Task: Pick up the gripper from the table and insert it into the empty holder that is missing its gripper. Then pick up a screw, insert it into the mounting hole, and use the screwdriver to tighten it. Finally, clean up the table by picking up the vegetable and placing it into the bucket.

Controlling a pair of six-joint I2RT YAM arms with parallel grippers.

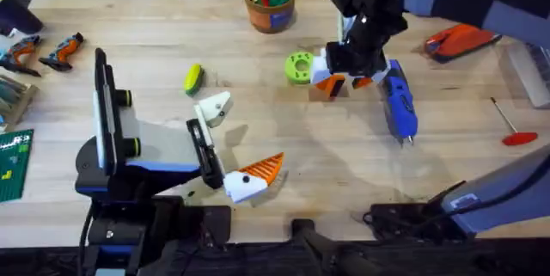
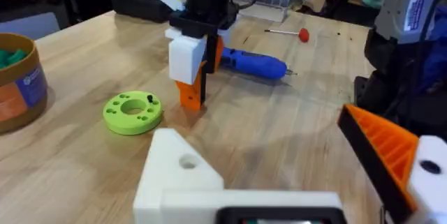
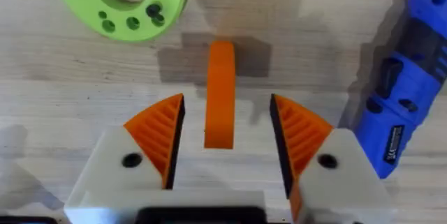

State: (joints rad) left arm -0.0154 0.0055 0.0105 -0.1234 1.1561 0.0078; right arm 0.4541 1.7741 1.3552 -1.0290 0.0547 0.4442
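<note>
Light wooden table (image 1: 258, 138) is carrying everything, with a cluttered room showing behind it. My right gripper (image 3: 223, 137) is hanging wide open astride the gripper (image 3: 221, 91), unclamped, between lime disc (image 1: 299, 67) and screwdriver (image 1: 399, 104). My left gripper (image 1: 230, 147) is sitting open, its holder (image 1: 215, 107) bare, near the vegetable (image 1: 193, 78).

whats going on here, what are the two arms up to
The right tool is open and lowered over the small orange gripper on the table, fingers either side, not yet closed on it. The lime-green disc and blue screwdriver lie beside it. The left tool waits near the front, with one bare white holder and one orange pad. The vegetable is still on the table.
</note>
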